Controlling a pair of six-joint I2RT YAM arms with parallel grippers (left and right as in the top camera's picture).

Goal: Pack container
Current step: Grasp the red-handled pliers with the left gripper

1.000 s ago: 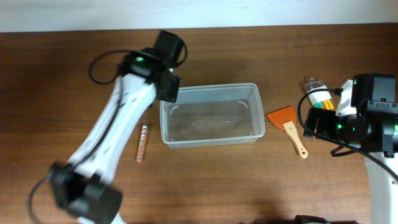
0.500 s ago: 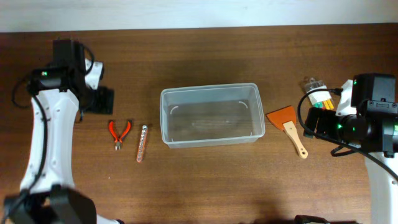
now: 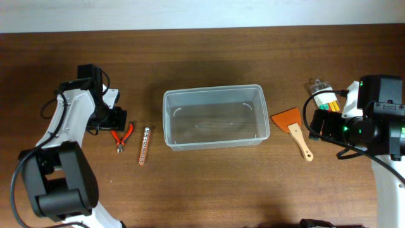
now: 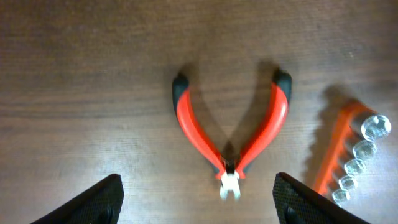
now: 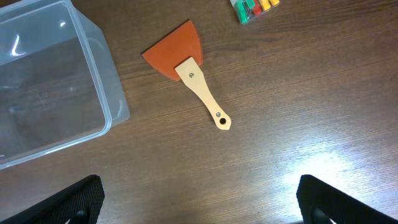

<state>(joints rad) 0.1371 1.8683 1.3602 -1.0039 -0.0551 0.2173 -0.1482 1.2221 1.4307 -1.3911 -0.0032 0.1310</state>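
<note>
The container [image 3: 212, 89] is a clear, empty plastic tub at the table's middle; its corner shows in the right wrist view [image 5: 115, 102]. Red-handled pliers [image 3: 122, 136] lie left of it, with an orange socket rail [image 3: 145, 145] between them. My left gripper [image 3: 109, 120] is open and empty, hovering just left of and above the pliers. In the left wrist view the pliers [image 4: 231, 134] lie between and ahead of the open fingers [image 4: 199, 205], with the rail [image 4: 348, 155] to the right. My right gripper [image 3: 326, 125] is open and empty [image 5: 199, 202] over bare wood, right of the container.
An orange scraper with a wooden handle [image 3: 292, 126] lies right of the container, also in the right wrist view [image 5: 186, 68]. A small pack of coloured pieces [image 3: 324, 101] lies by the right arm, at the top edge of the right wrist view [image 5: 255, 7].
My left arm swung from the container's rear left corner out to the far left, then came back in over the pliers. The right arm has not moved.
</note>
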